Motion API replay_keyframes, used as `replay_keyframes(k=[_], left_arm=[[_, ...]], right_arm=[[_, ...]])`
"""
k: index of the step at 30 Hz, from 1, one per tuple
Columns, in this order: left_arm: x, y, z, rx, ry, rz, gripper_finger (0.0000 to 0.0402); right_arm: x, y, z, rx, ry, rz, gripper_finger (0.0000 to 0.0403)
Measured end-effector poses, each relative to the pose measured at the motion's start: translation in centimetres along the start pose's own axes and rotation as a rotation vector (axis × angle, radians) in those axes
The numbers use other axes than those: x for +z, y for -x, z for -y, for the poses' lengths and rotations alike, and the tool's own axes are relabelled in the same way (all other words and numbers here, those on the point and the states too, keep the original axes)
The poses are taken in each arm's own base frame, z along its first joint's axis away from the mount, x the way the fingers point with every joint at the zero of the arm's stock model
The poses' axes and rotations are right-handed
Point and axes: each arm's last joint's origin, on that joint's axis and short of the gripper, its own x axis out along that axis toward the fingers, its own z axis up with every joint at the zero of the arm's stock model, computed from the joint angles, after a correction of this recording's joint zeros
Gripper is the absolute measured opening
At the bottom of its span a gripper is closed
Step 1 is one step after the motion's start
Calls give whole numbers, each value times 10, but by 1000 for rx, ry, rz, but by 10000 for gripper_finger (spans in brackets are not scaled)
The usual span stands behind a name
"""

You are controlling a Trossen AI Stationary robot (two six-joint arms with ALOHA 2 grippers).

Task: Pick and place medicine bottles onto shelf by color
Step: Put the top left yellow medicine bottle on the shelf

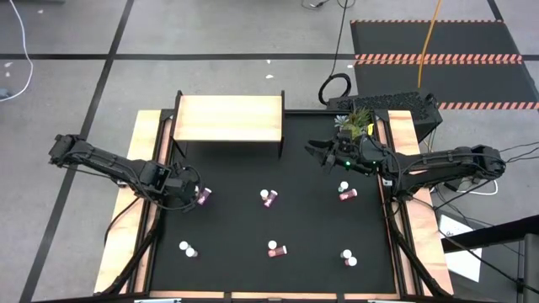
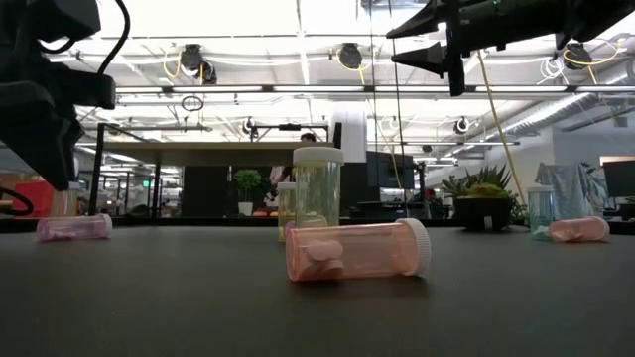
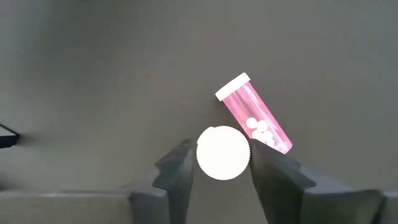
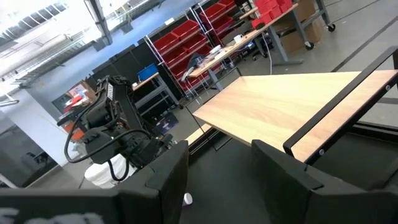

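Black tabletop (image 1: 244,210) with a shelf (image 1: 227,118), a plant (image 1: 355,122) and twelve bottles. Left gripper (image 3: 217,167) jaws straddle a white-capped bottle (image 3: 223,152); right gripper (image 1: 313,150) jaws empty, apart.

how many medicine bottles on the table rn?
12 medicine bottles: upright bottle inside the open left gripper, pink bottle lying beside it, two mid-table, two near the right gripper, six along the front edge. Others may be hidden.

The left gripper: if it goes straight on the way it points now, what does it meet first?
Probably the white cap of an upright bottle, which sits between the left gripper's open fingers. A pink bottle lies just beyond it, depth unclear.
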Motion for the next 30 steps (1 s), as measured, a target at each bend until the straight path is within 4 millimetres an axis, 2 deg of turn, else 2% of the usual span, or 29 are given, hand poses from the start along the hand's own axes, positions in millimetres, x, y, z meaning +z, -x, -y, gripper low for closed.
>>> replay_keyframes(k=[4,14,18,22,26,30], left_arm=[[0,0,0,-2,-3,5,119],[1,4,1,-18,3,-17,116],[13,25,3,-33,18,2,115],[31,58,0,-38,16,51,114],[53,90,-10,-11,69,83,114],[80,114,-25,66,114,85,114]], right_arm=[[0,0,0,0,2,0,169],[1,1,0,4,4,3,169],[6,5,-2,19,12,24,169],[12,10,-4,36,31,52,169],[18,15,-5,47,47,76,169],[20,17,-6,51,71,85,169]])
